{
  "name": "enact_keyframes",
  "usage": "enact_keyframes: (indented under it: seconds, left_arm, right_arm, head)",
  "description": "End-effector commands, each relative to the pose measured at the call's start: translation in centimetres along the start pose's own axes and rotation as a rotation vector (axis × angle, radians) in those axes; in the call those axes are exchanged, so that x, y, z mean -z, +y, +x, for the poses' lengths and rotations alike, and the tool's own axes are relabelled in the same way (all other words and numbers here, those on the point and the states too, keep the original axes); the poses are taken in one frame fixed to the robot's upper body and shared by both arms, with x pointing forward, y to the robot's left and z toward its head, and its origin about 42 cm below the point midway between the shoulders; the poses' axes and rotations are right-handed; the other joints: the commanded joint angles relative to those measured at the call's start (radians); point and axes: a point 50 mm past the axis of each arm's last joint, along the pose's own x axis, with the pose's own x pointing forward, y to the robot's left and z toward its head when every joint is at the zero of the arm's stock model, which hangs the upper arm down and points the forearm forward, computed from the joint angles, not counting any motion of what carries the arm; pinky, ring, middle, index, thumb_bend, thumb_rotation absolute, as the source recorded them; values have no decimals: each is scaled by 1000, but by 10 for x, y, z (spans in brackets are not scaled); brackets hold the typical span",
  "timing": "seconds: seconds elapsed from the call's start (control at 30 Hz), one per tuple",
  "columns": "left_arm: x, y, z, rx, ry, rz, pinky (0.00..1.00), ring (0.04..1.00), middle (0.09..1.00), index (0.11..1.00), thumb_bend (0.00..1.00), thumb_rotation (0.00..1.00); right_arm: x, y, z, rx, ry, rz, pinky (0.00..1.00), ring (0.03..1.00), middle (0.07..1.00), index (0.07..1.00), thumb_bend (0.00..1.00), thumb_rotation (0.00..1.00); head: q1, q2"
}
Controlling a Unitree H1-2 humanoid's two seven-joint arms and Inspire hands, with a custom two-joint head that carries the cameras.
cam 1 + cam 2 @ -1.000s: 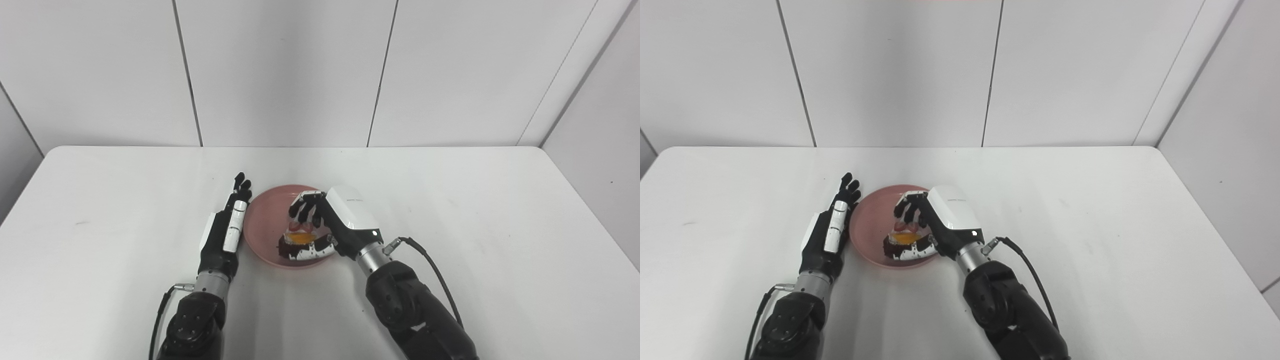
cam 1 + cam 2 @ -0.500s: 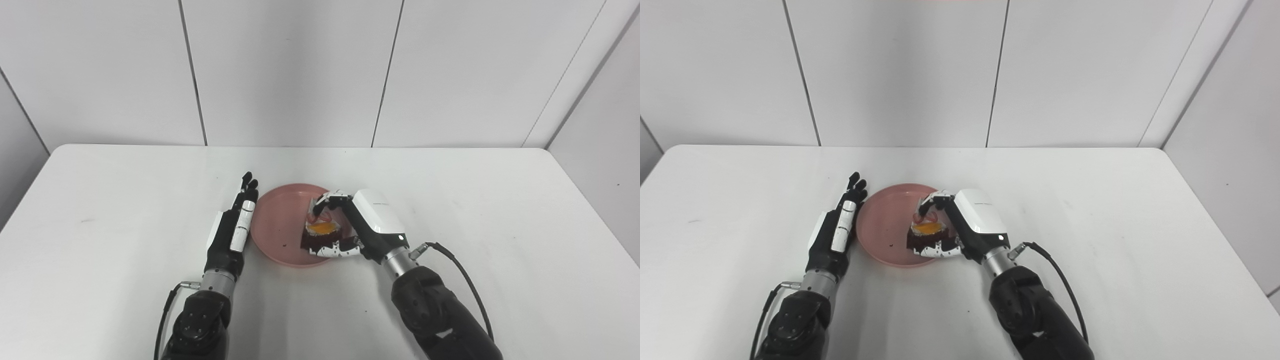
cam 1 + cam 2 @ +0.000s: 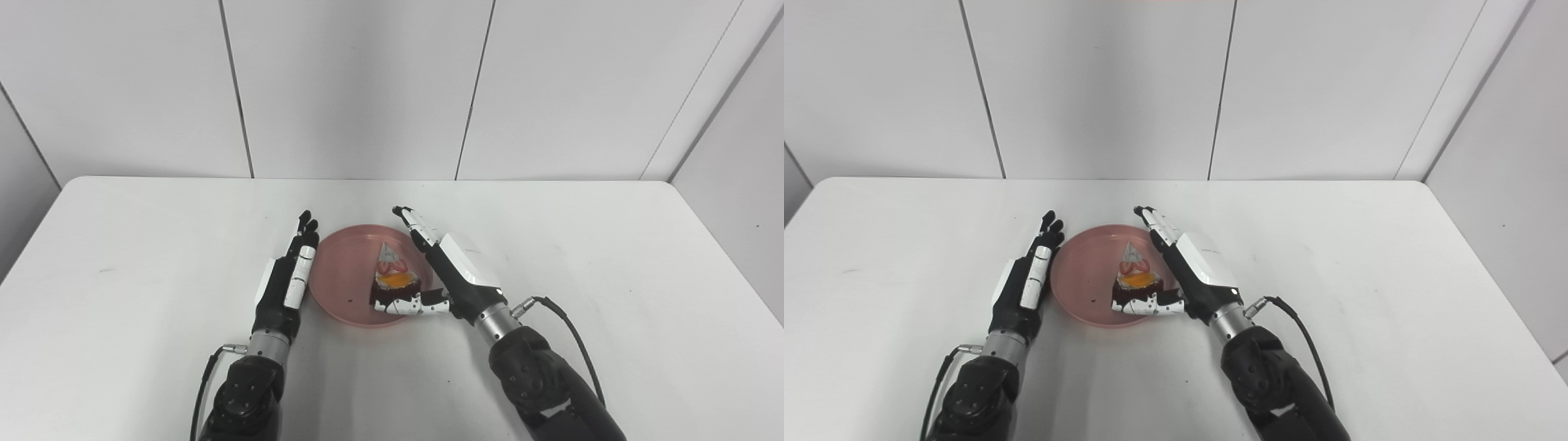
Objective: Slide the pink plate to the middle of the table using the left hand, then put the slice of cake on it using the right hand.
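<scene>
Release stage: the slice of cake (image 3: pixel 395 283) rests on the pink plate (image 3: pixel 340 275), near the plate's right rim, around the middle of the table (image 3: pixel 612 257). The right hand (image 3: pixel 450 272) is spread wide and holds nothing, fingers straight along the plate's right edge, thumb just beside the slice's near end. The left hand (image 3: pixel 288 282) stands on its edge, open, against the plate's left rim. Judged next move: withdraw the right hand sideways without nudging slice or plate.
</scene>
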Motion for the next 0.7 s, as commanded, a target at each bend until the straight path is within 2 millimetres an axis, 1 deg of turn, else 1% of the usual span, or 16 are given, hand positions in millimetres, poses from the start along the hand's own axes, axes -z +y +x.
enact_keyframes:
  seconds: [0.0,0.1,0.2,0.3,0.33,0.37,0.4,0.43,0.57,0.67]
  left_arm:
    - [15,-11,-7,8,48,-31,1000,1000,1000,1000,770,1000]
    - [15,-9,-6,-4,45,-33,1000,1000,1000,1000,756,1000]
    - [15,-7,-6,-18,38,-24,1000,1000,1000,1000,730,1000]
    - [15,-5,-6,-32,17,-13,1000,1000,1000,1000,708,1000]
    - [15,-5,-6,-35,15,-11,1000,1000,1000,1000,705,1000]
    - [15,-4,-6,-37,16,-5,1000,1000,1000,1000,714,1000]
    - [16,-3,-6,-39,16,-3,1000,1000,1000,1000,717,1000]
    - [16,-3,-6,-40,15,-1,1000,1000,1000,1000,718,1000]
    - [16,-3,-5,-49,11,5,1000,1000,1000,1000,717,1000]
    - [17,-1,-5,-45,-6,4,1000,1000,1000,1000,708,1000]
  right_arm:
    - [-5,-12,1,54,-75,20,901,997,1000,1000,545,480]
    - [1,-11,-4,117,-49,63,884,1000,1000,1000,575,580]
    - [4,-8,-9,168,-6,95,884,1000,1000,1000,571,576]
    - [7,-3,-13,196,30,211,903,1000,1000,1000,545,597]
    - [8,-2,-13,201,40,280,906,1000,1000,1000,540,603]
    - [9,-1,-13,207,51,336,953,1000,1000,1000,517,688]
    - [10,1,-14,213,60,379,977,1000,1000,1000,512,734]
    - [11,1,-14,216,66,404,979,1000,1000,1000,512,741]
    - [13,7,-15,235,71,670,999,1000,1000,1000,506,780]
    - [16,10,-15,257,81,726,1000,1000,1000,1000,501,835]
  head:
    - [-3,0]
    - [-6,0]
    - [-10,-2]
    - [-13,1]
    - [-14,2]
    - [-14,2]
    - [-19,1]
    - [-19,1]
    - [-22,2]
    - [-23,-1]
